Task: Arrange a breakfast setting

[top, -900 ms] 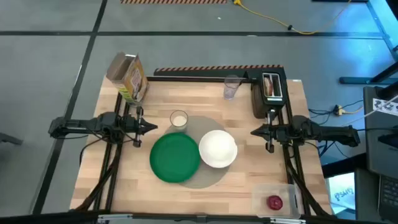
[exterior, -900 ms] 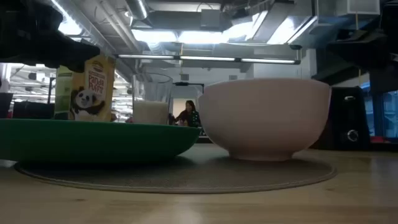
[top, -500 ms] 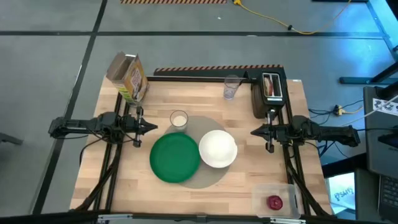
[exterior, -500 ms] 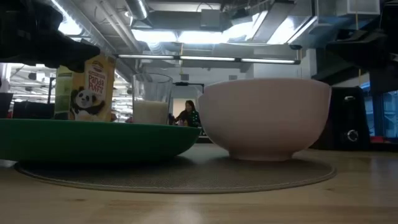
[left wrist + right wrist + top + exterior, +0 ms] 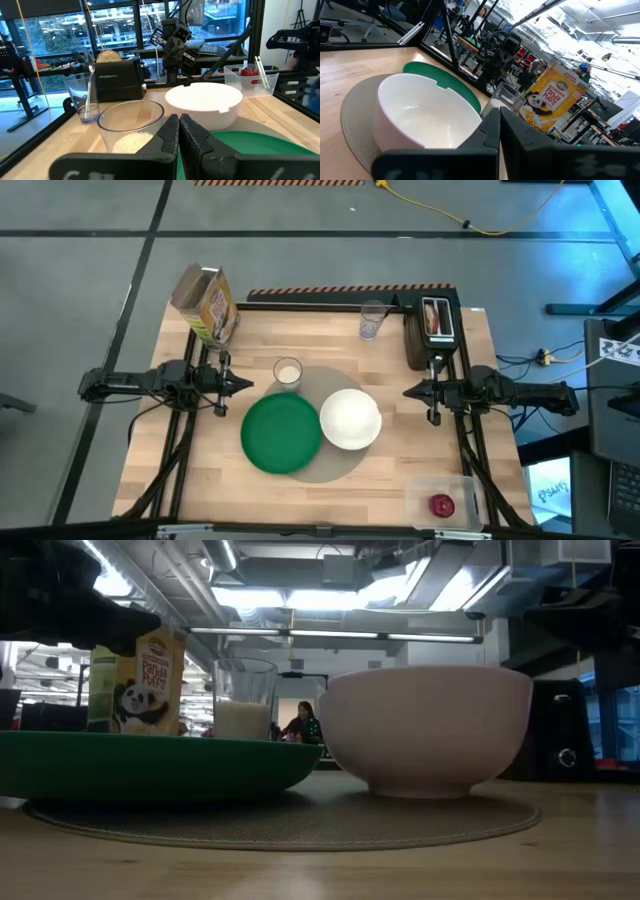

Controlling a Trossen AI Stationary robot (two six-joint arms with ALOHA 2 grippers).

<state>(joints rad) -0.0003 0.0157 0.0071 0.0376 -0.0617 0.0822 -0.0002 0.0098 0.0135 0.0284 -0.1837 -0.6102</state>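
Left gripper (image 5: 247, 384): hovered at the table's (image 5: 400, 470) left edge, fingers pressed together, holding nothing. Glass of white grains: stood on the back left edge of the grey mat (image 5: 325, 467). Green plate (image 5: 281, 433) and white bowl (image 5: 350, 418): sat side by side on the mat, touching. Right gripper (image 5: 407, 391): hovered at the right edge, fingers pressed together, empty. Apple (image 5: 442, 505): lay in a clear tub (image 5: 465, 489) at the near right corner
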